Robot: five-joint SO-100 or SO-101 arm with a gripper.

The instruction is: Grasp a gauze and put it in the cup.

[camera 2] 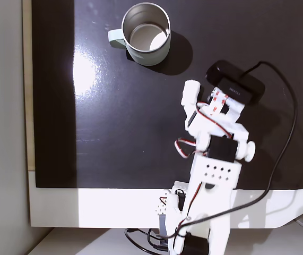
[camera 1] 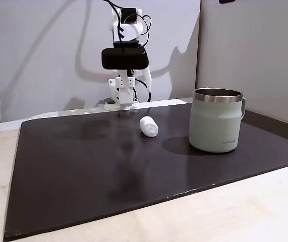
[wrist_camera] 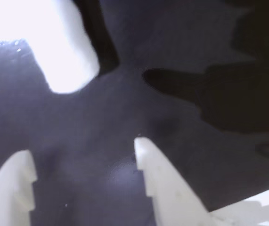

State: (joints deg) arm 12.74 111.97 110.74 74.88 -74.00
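The white two-finger gripper point(wrist_camera: 85, 146) hangs part open and empty over the dark mat point(camera 1: 83, 166). The small white fabric gauze roll point(camera 1: 149, 126) lies, apparently, just ahead of the fingertips, beside the sage-green steel-rimmed cup point(camera 1: 217, 121). Advance, straddle it crosswise, then close gently.

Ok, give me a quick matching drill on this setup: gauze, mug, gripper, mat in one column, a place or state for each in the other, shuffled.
Things:
1. gauze roll
2. green mug
3. gripper
4. dark mat

States:
A. open, with only mat between its fingers in the wrist view
B. lying on its side on the mat
C. upright and empty, steel rim up
D. covers the tabletop under everything

Pairs: 1-B, 2-C, 3-A, 4-D
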